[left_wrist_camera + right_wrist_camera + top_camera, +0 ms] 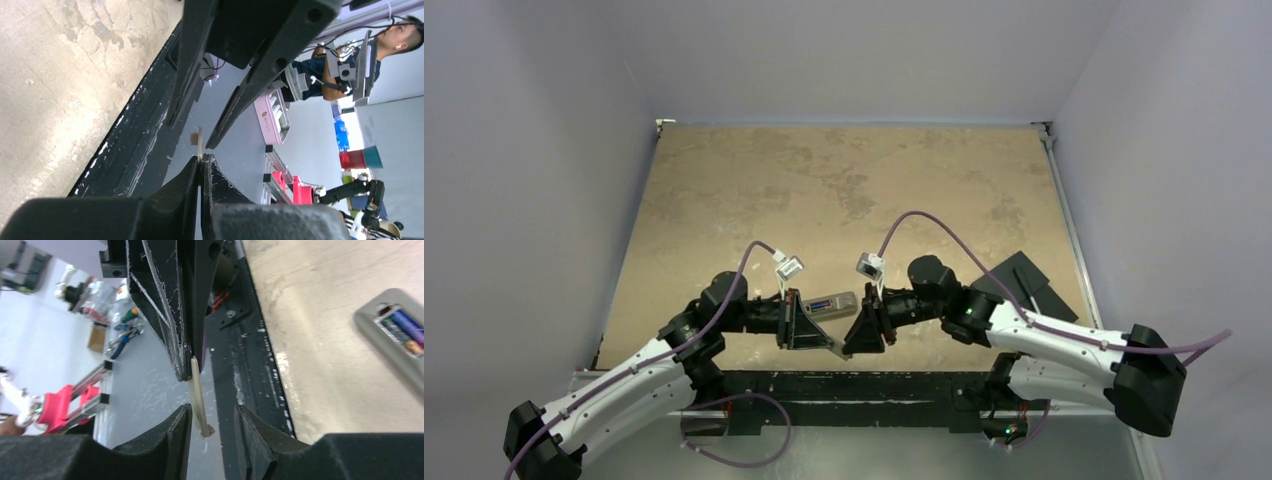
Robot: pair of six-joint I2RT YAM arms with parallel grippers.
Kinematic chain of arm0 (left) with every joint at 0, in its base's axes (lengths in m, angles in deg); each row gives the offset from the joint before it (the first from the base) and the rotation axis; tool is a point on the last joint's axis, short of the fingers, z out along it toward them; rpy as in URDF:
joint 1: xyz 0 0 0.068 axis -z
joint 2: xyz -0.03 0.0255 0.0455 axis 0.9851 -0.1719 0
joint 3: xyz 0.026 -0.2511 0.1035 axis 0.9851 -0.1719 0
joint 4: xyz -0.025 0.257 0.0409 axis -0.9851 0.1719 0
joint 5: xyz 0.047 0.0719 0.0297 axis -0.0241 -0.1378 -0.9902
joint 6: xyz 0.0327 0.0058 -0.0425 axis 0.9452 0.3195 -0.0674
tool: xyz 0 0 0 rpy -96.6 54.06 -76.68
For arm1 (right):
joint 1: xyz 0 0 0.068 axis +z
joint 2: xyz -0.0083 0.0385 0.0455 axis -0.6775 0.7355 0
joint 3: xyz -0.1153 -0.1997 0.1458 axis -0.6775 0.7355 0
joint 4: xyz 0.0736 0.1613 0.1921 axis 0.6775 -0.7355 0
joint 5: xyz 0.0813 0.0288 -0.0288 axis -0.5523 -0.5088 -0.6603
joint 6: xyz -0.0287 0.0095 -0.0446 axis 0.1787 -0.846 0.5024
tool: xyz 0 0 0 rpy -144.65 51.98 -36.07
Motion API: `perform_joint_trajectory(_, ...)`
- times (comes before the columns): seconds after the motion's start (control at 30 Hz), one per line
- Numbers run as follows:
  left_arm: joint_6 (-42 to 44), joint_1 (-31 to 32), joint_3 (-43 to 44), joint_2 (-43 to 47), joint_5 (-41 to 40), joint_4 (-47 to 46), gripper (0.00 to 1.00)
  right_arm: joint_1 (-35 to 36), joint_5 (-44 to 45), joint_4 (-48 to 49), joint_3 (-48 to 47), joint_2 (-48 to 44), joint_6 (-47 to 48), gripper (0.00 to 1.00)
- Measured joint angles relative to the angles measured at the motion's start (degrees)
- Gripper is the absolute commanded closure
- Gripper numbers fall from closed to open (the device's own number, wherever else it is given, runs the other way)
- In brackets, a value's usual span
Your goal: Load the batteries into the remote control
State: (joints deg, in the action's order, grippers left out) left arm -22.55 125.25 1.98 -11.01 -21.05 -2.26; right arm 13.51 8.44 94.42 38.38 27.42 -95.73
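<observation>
Our left gripper (201,167) pinches the cover (198,395), right gripper (212,432) jaws apart around it, probably regripping to cap the remote (390,340).

The left arm (624,385) and right arm (1054,345) both lie low and bent inward along the near edge of the tabletop (844,190). Their wrists are turned to face each other, tip to tip, about midway along that edge. The left claw (201,165) is pinched tight on a thin pale piece (197,395), while the right claw (213,412) stands with its fingers parted to either side of that piece, seemingly not touching it.
</observation>
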Motion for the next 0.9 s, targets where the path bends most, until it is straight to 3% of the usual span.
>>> perform_joint_trajectory(0.33, -7.5, 0.0, -2.9, 2.6, -5.3, -0.4, 1.0, 1.1, 13.5, -12.5, -2.2, -10.4, 6.4, 0.52)
perform_joint_trajectory(0.63, -13.6, 0.0, -3.7, 3.5, -8.8, -1.0, 1.0, 11.1, 25.0, -13.8, -3.2, -12.9, 11.1, 0.47)
perform_joint_trajectory(0.9, -17.1, 0.0, -3.8, 4.1, -10.0, -2.5, 1.0, 13.8, 30.1, -14.3, -3.5, -15.0, 14.9, 0.45)
